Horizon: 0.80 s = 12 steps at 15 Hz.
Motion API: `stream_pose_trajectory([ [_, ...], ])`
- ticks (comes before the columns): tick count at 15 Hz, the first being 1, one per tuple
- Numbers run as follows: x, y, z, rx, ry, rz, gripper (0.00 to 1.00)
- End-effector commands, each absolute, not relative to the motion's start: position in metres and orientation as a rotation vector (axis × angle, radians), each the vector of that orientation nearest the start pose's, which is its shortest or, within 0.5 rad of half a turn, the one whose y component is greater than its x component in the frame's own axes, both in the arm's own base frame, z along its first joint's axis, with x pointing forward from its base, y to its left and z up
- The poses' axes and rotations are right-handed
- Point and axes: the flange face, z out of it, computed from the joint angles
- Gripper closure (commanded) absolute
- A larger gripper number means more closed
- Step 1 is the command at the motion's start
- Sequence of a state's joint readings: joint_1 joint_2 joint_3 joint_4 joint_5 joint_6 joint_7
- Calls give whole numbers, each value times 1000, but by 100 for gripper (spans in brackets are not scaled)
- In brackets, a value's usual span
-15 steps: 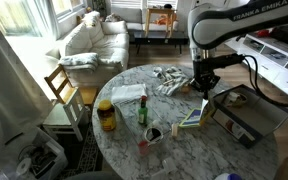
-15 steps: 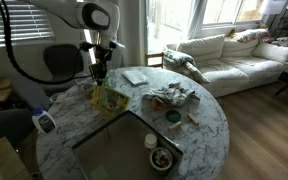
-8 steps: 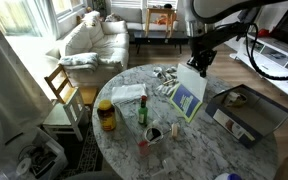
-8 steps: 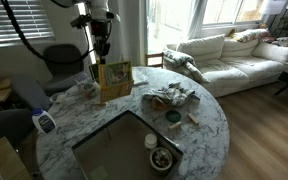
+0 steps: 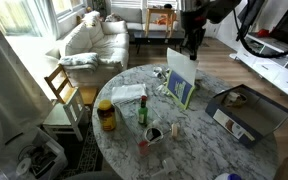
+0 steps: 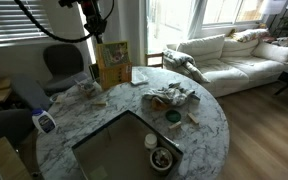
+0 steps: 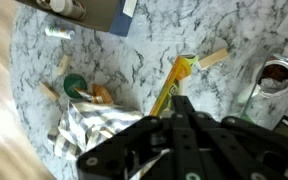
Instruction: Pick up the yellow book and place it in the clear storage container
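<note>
In an exterior view, open marble [image 5: 204,145] at lower centre separates bottle [image 5: 141,111] and jar [image 5: 106,116], left, from container [image 5: 246,113], right.

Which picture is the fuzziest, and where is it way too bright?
Wrist view: not fuzzy, the marble veins clear, the gripper dark but crisp, the yellow book a narrow shape with clear edges. Both exterior views: not fuzzy either, but daylight washes the windows out to plain white.
</note>
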State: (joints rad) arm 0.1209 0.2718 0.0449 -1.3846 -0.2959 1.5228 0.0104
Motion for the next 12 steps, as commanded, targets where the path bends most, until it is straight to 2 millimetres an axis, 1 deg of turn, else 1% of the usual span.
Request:
stream_pose_trajectory([
  [1, 622, 97, 593, -3405, -573, 151, 100],
  [5, 617, 131, 623, -3279, -832, 70, 100],
  [7, 617, 146, 630, -3222, -920, 17, 100],
  [10, 620, 169, 631, -3126, -1002, -21, 100],
  [12, 622, 185, 624, -3047, -1046, -30, 100],
])
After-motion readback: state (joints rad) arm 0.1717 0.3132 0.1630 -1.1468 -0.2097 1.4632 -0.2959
